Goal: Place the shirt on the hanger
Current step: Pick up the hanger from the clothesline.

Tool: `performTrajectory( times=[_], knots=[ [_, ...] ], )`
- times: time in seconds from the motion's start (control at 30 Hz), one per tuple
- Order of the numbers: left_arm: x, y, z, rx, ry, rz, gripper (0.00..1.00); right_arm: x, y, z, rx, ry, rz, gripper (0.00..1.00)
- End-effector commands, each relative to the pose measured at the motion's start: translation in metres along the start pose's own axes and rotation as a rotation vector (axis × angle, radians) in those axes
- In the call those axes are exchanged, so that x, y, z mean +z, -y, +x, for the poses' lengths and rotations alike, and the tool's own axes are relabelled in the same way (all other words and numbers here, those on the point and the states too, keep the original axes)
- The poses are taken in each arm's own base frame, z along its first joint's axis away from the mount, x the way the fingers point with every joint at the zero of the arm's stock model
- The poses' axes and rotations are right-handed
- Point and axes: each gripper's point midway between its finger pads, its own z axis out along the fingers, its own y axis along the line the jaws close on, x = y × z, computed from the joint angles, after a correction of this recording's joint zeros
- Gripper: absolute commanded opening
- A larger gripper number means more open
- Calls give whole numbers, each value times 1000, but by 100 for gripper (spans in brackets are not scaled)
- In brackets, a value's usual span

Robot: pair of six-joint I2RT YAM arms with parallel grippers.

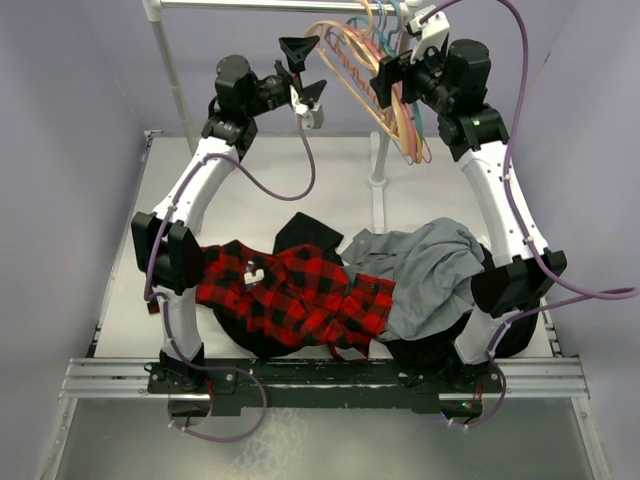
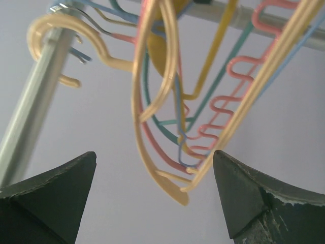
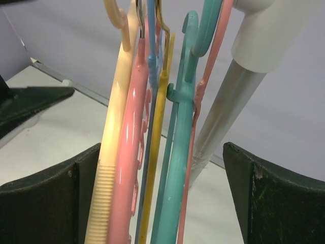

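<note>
The red-and-black plaid shirt (image 1: 290, 295) lies crumpled on the table near the arm bases. The tan hanger (image 1: 343, 75) hangs with several coloured hangers on the rail at the back. My left gripper (image 1: 308, 68) is open and empty, just left of the bundle. In the left wrist view the tan hanger (image 2: 139, 101) hangs ahead of the open left gripper (image 2: 155, 162), its low tip between the fingers. My right gripper (image 1: 385, 85) is open at the bundle's right. In the right wrist view the tan hanger (image 3: 114, 127) and the others stand between the open right gripper's (image 3: 162, 152) jaws.
A grey garment (image 1: 420, 265) lies right of the shirt and a black garment (image 1: 305, 232) behind it. Pink (image 3: 129, 152), yellow (image 3: 155, 152) and teal (image 3: 177, 152) hangers crowd the tan one. The rail (image 1: 260, 5) and its stand pole (image 1: 378, 160) are at the back.
</note>
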Motion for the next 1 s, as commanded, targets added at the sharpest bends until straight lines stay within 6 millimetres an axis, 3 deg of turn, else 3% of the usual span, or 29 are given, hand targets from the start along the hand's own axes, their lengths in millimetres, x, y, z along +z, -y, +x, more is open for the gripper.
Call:
performTrajectory(
  times=[0.0, 0.23, 0.53, 0.97],
  knots=[
    [-5, -68, -49, 104, 153, -98, 100, -18, -1, -32, -63, 87, -10, 98],
    [13, -80, -46, 138, 166, -149, 93, -17, 1, -33, -60, 98, 6, 95],
    [43, -60, -39, 176, 166, -123, 88, -12, -2, -31, -40, 108, -13, 93],
    [63, -48, -35, 254, 172, -147, 82, -11, -5, -30, -27, 112, -27, 87]
  ],
)
